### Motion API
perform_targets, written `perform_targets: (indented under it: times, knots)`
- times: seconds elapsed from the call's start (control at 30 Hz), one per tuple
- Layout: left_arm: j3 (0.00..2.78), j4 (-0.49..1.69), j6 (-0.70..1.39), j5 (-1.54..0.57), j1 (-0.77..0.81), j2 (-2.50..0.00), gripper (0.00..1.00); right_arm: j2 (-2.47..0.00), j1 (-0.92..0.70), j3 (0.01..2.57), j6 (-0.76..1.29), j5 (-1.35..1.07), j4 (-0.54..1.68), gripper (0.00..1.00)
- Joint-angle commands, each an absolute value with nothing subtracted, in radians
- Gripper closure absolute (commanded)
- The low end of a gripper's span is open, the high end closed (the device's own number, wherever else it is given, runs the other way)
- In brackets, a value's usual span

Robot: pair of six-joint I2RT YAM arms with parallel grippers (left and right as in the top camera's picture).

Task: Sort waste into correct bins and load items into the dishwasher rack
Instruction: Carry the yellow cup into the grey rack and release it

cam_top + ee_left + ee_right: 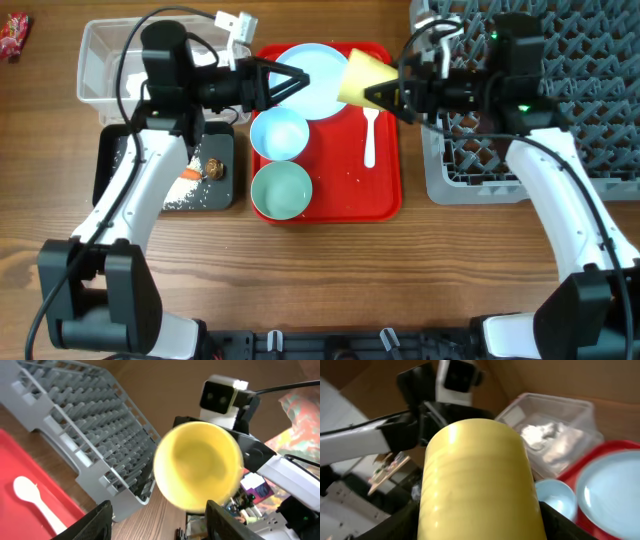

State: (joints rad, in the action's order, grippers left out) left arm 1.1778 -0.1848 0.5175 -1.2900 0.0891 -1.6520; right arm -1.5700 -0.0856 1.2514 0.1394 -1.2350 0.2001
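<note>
One yellow cup (360,72) — sideways in right tool (376,94), above red tray (385,190)

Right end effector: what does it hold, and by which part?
The right end effector holds the yellow cup by its outer wall near the closed base.

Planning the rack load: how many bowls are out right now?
2. The blue bowl sits on the red tray, just below the plate; the green bowl is next to it, nearer the robot. None seems hidden.
</note>
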Motion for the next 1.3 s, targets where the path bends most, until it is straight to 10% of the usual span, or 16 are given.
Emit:
perform_targets:
  times: [0.0, 0.7, 1.27]
  knots:
    - [1.192, -0.167, 0.501, -1.288, 0.074, -1.638, 0.42, -1.580, -0.039, 1.248, 0.142, -1.056, 0.298, 0.50]
    - [1.192, 0.155, 0.502, -0.826, 0.075, -1.685, 0.36, -1.552, 0.396, 1.326, 0.208, -0.537, 0.915, 0.55]
    - [1.192, 0.237, 0.448, -0.730, 0.076, -1.685, 0.37, -1.547, 0.372, 1.383, 0.186, -0.257, 1.179, 0.54]
